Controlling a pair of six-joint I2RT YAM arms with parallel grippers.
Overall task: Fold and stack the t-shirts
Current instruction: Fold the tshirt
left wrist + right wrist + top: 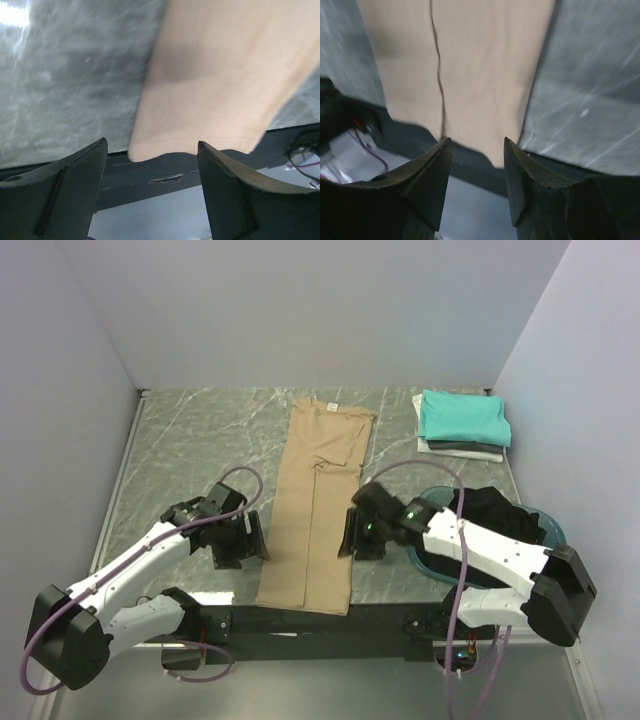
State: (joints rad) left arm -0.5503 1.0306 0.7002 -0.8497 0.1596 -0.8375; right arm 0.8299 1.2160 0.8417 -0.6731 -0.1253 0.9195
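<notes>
Tan t-shirt [315,505] overhangs table [200,440] edge, left end effector [242,542] apart, right end effector [360,538] apart

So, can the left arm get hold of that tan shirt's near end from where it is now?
Probably yes. The left gripper sits just beside the tan shirt, jaws open and empty, and the wrist view shows the shirt's hem right ahead with nothing in between.

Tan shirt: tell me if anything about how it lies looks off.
The tan shirt, folded into a long strip, lies slightly slanted, and its hem hangs past the near edge of the table over the dark base rail.
</notes>
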